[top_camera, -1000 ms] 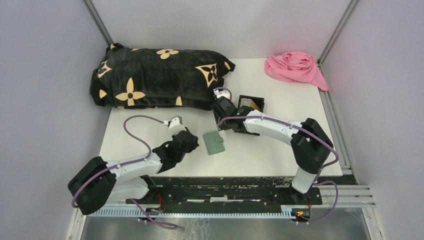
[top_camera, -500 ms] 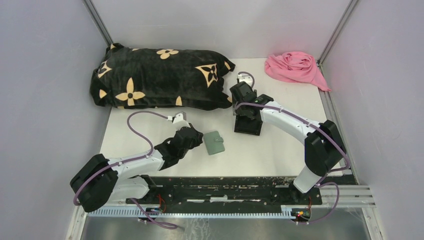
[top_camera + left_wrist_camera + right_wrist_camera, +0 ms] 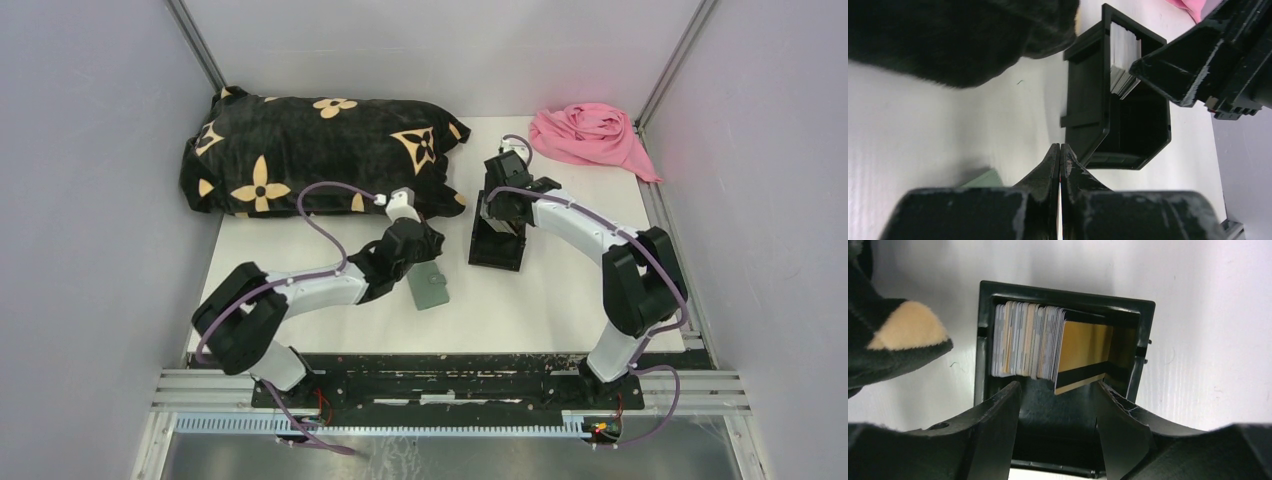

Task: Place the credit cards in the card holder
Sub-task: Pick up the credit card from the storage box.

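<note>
Right end effector [image 3: 1057, 390] is spread above credit cards [image 3: 1028, 347] for grasping; left end effector [image 3: 1060, 150] is pinched together beside card holder [image 3: 430, 290].

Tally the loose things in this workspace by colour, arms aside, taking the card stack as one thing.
Black: 2 (flowered cushion, box)
Pink: 1 (cloth)
Green: 1 (card holder)
Mixed: 1 (credit cards)
Total: 5
</note>
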